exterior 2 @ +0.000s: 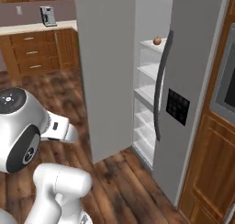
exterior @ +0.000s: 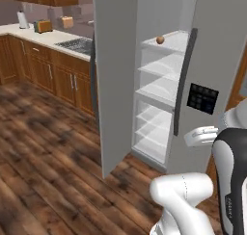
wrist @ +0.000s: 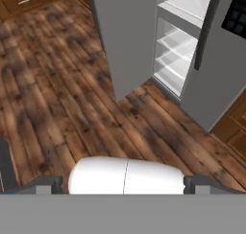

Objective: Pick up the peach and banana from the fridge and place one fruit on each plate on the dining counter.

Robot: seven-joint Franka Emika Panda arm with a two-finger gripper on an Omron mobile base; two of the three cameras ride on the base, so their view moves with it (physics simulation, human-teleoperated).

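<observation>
Standing open ahead of the gripper (wrist: 123, 187), the fridge (exterior: 212, 46) dominates: tall, grey, one door swung wide, the other shut and carrying a long dark handle (exterior: 184, 82) and a black control panel (exterior: 202, 98). Glass shelves (exterior: 155, 92) stack inside against a white interior, all well forward of the tool and above its line of sight. Wooden floor (wrist: 57, 99) lies between tool and fridge. Off to the tool's left, a wall counter (exterior: 43, 36) with brown cabinets beneath, a sink (exterior: 77, 45), a toaster (exterior: 43, 26). Gripper itself: two dark finger tips (wrist: 45, 184) sit far apart at the bottom of the hand view, nothing between them, so jaws wide and holding nothing. Peach (exterior: 160, 40) rests on the top visible shelf near its front edge, high and far ahead of the tool; small, round, orange-brown at this range. Judgement: light, firm enough to pinch but bruisable, skin likely to roll on glass; take it across its widest middle, fingers level with the shelf, gentle closure. Banana not made out on any shelf from here. No readable writing or brand; panel markings too small to tell.
</observation>
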